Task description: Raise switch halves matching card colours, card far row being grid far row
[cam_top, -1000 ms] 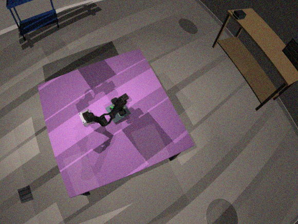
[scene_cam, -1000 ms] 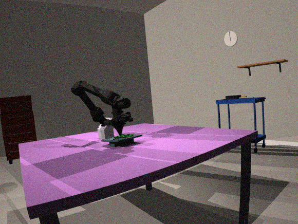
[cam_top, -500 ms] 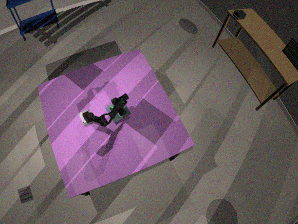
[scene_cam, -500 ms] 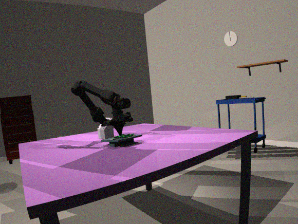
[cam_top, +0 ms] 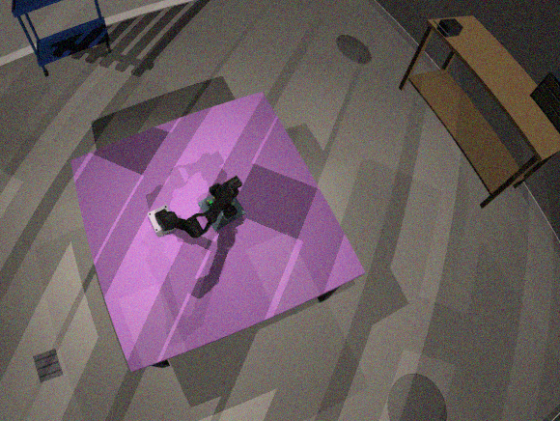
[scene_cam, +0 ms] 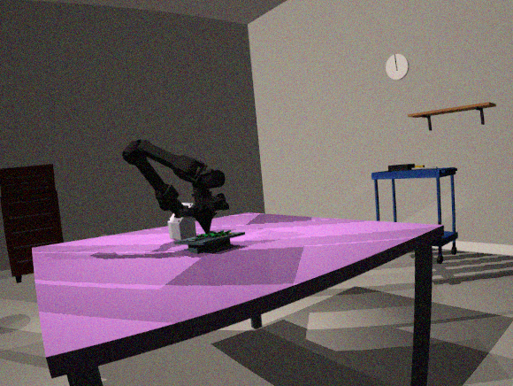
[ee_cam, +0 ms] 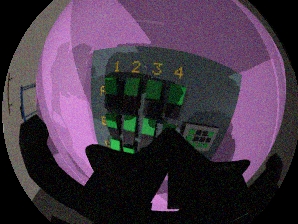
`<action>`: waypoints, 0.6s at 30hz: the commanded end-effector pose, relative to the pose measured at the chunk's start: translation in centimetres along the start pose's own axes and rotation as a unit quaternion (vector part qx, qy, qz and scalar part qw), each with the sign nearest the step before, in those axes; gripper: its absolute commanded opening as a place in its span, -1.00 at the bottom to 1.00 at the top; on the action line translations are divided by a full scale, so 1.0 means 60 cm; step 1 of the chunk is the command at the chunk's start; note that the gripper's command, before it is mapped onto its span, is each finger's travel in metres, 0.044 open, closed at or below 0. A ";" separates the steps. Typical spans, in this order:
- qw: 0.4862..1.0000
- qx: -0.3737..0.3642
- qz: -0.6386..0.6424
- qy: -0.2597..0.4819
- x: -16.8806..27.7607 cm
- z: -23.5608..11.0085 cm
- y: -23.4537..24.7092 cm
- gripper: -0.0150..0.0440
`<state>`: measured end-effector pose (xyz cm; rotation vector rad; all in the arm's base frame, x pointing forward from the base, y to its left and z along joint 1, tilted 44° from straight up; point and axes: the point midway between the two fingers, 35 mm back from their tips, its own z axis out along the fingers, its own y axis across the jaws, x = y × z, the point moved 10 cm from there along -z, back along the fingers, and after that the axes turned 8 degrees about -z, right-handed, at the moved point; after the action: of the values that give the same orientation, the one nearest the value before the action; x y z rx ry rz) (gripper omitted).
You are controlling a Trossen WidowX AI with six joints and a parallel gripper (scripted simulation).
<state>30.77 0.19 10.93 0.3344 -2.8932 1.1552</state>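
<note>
Switches [ee_cam: 143, 99] are arranged in a grid on a dark panel [scene_cam: 211, 241] that lies on the purple desk [scene_cam: 248, 283], just beyond the arm's white base block [scene_cam: 180, 227]. In the wrist view, yellow numerals 1 to 4 are printed along the panel's far edge, and three rows of switches are seen beneath them. Green is shown on switches in all four columns; which half is raised on each cannot be told at this sharpness. A small card [ee_cam: 201, 136] with green and dark squares is seen at the picture's right of the grid, on the panel's near corner.

The hand [scene_cam: 208, 227] is pointed steeply down over the panel, its tip close above the switches; whether contact is made cannot be told. Its fingers are pressed together with nothing gripped between them, and they fill the lower part of the wrist view as a dark mass. From above, the panel is largely covered by the arm [cam_top: 219, 200].

A blue cart [scene_cam: 415, 204], a wall shelf [scene_cam: 451, 109] and a round clock [scene_cam: 396, 66] are seen beyond the desk.
</note>
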 end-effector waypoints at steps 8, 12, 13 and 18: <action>1.000 0.002 -0.003 0.002 0.001 0.005 0.002 -0.49; 1.000 0.002 -0.003 0.002 0.001 0.006 0.002 -0.49; 1.000 0.002 -0.003 0.002 0.001 0.006 0.002 -0.49; 1.000 0.002 -0.003 0.002 0.001 0.007 0.002 -0.49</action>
<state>30.80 0.07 10.80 0.3364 -2.8948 1.1558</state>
